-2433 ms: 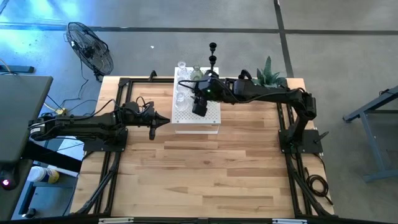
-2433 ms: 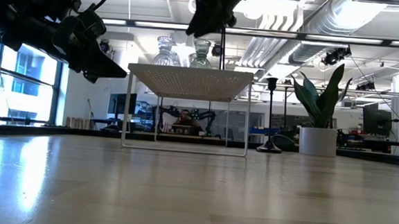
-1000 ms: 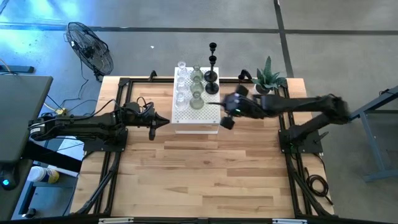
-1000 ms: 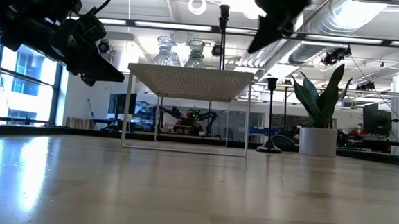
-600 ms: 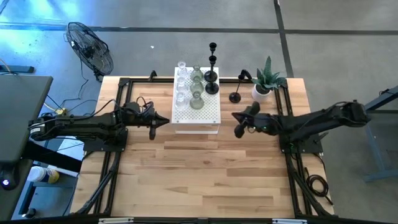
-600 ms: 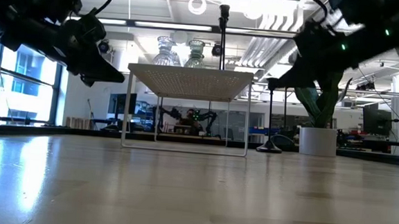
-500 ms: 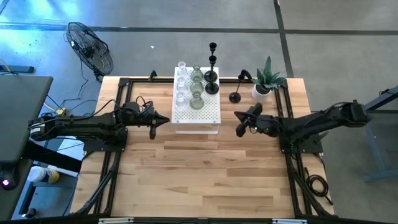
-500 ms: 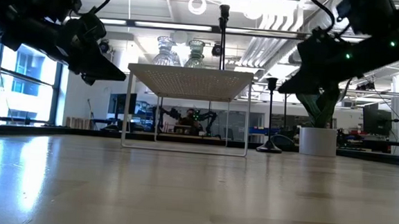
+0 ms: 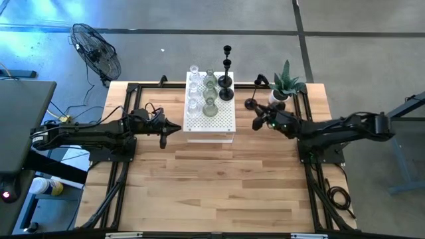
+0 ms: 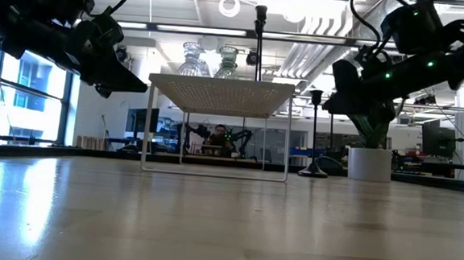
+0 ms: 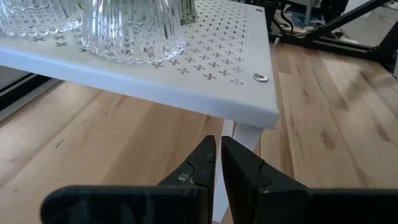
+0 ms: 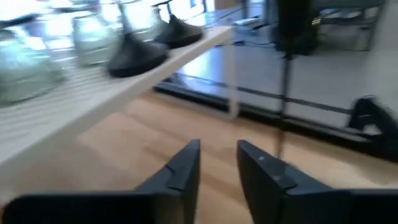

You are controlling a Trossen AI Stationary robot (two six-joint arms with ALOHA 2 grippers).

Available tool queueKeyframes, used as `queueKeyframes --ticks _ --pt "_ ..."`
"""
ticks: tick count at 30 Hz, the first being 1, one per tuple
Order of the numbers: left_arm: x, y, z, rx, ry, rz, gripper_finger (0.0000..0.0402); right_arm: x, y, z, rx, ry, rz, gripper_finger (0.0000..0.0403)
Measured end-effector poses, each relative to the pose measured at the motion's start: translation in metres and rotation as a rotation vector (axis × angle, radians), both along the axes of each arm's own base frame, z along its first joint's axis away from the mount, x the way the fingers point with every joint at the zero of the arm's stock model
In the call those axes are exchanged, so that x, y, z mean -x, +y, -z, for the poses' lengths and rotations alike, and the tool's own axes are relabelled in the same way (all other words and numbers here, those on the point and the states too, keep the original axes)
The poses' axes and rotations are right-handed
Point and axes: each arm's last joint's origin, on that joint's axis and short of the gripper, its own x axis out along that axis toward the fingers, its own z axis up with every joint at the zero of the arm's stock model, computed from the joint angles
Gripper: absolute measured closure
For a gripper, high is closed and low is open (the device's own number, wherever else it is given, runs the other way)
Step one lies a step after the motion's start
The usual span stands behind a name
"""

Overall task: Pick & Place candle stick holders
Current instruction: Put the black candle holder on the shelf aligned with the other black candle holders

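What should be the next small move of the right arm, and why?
Probably the right gripper should move on toward the black candle stick holder, which stands on the table beside the potted plant. The fingers are parted and hold nothing, and this holder is not yet on the white perforated box with the others. The left gripper waits, shut, beside the box.

Place: a robotics lab or workshop in an open industrial hall
Floor: bare grey concrete (image 9: pixel 372 40) around the rig
Ceiling: exposed ducts (image 10: pixel 383 26) and strip lights overhead
Bench: a wood table (image 9: pixel 212 186) on a black metal frame
Far side: another robot arm rig (image 10: pixel 223 137) and a person seated in the room behind the table
Left side: tall windows (image 10: pixel 24 93); a standing fan (image 9: pixel 96 50) on the floor off the table's far left corner
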Motion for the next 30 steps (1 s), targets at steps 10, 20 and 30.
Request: queueKeyframes --ticks 10,20,30 --pt "0.0 0.0 0.0 -0.021 0.003 0.003 0.0378 -0.002 -0.05 0.009 0.058 -0.056 0.165 0.0184" --pt "0.0 0.0 0.0 -0.033 0.005 0.007 0.0378 -0.021 -0.084 0.016 0.049 -0.051 0.107 0.0196" --pt "0.0 0.0 0.0 -0.031 0.008 0.011 0.0378 -0.043 -0.092 0.014 0.072 0.042 0.189 0.0317"
